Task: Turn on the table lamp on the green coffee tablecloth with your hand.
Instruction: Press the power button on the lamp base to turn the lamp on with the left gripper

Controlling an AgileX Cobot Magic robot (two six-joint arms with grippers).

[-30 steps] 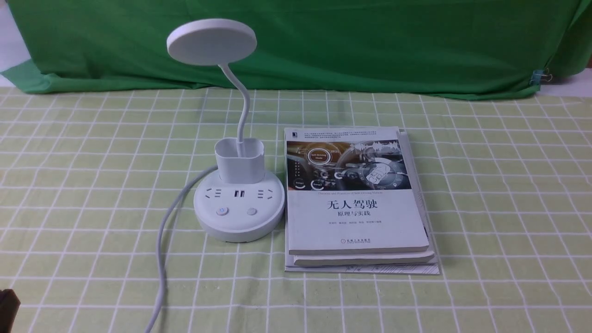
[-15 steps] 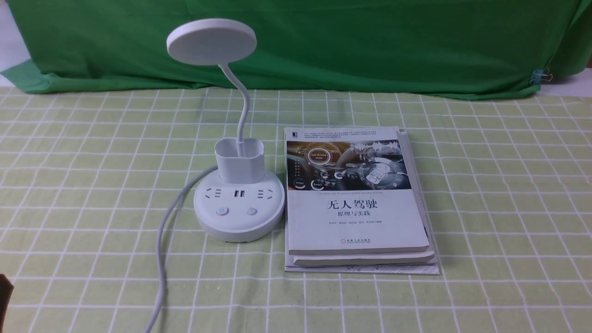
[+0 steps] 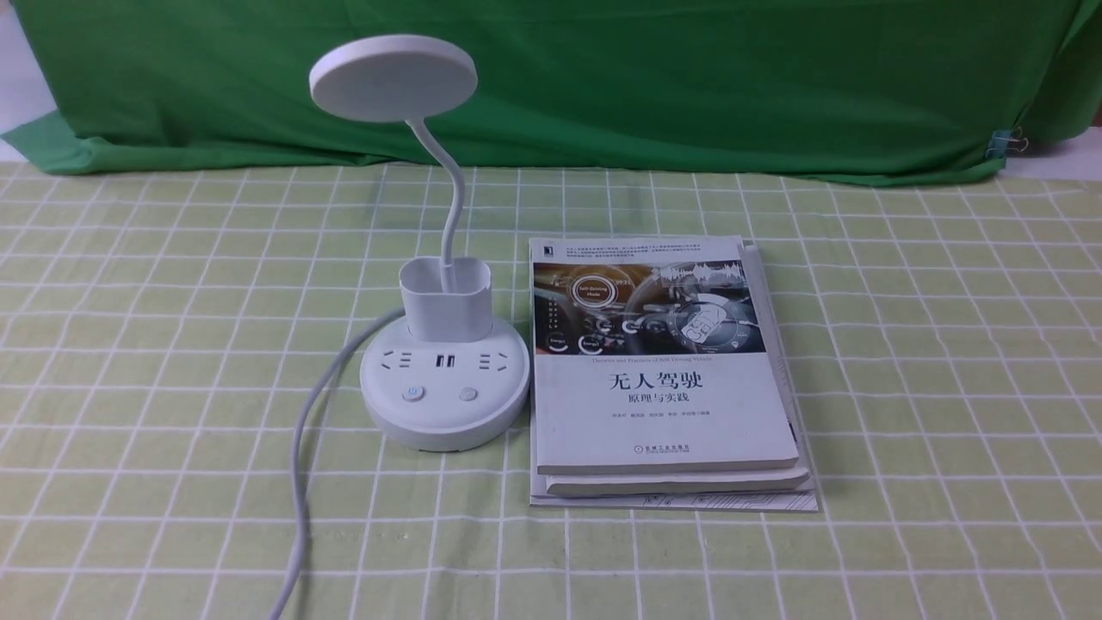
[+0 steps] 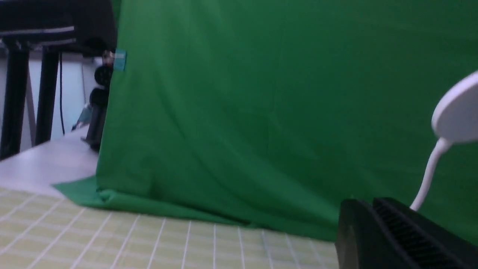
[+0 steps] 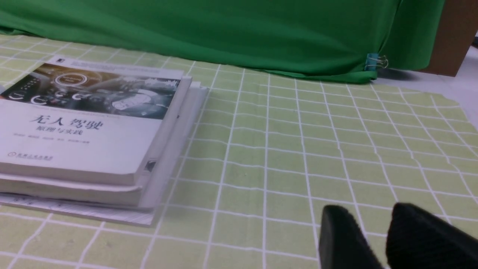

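Table lamp [image 3: 444, 392], neck [image 3: 454, 215] in holder [image 3: 448, 317]

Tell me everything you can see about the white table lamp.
The table lamp is white, smooth plastic by its look. A round disc head tops a thin curved neck rising from a cup-like holder on a round base with sockets and two buttons. No glow shows. It stands upright on the green coffee tablecloth, close beside stacked books; its cord trails toward the camera.
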